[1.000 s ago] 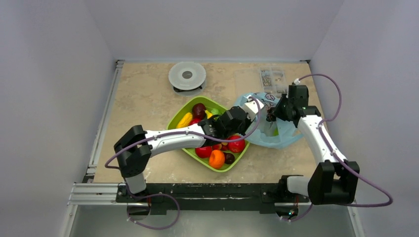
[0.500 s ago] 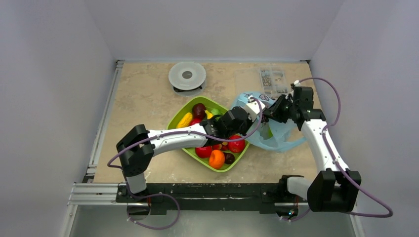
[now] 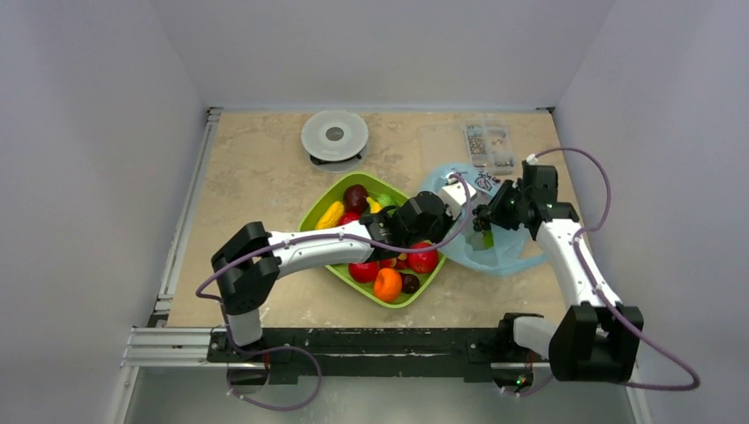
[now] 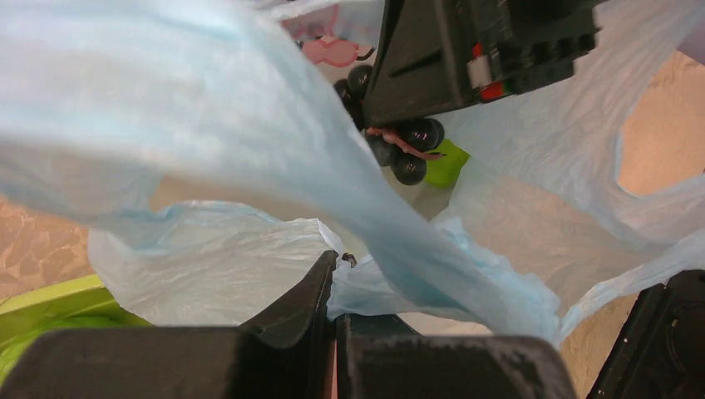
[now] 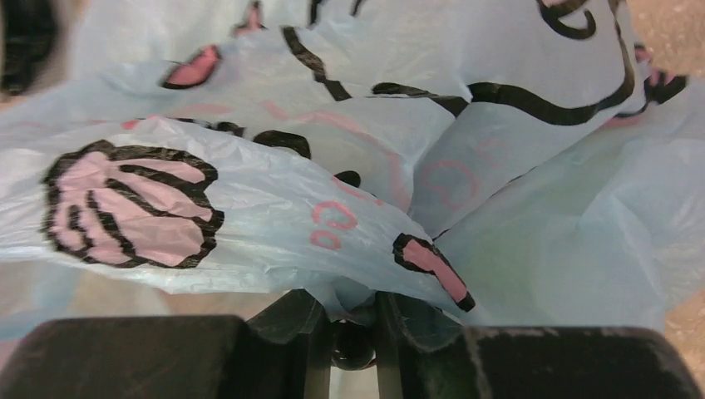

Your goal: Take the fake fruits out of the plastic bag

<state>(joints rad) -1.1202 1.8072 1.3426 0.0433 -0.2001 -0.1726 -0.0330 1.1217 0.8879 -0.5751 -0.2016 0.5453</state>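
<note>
The left gripper (image 4: 334,270), pinching the blue bag (image 3: 508,252), and the right gripper (image 5: 349,320), closed around a grape bunch (image 4: 420,133), crowd the bag's mouth. The left arm (image 3: 309,246) spans the green tray (image 3: 322,196). Open table (image 3: 247,177) lies left of the tray.

Probably a robot lab: plain white walls (image 3: 380,53), aluminium rail (image 3: 168,346), stone-patterned tabletop (image 3: 256,177).

Plain pale lavender walls (image 3: 88,132) enclosed me on three sides, beige marbled tabletop (image 3: 256,185) lay beneath, aluminium rail (image 3: 168,346) ran along my near edge, metal strip (image 3: 190,194) edged its left side, light was even.
</note>
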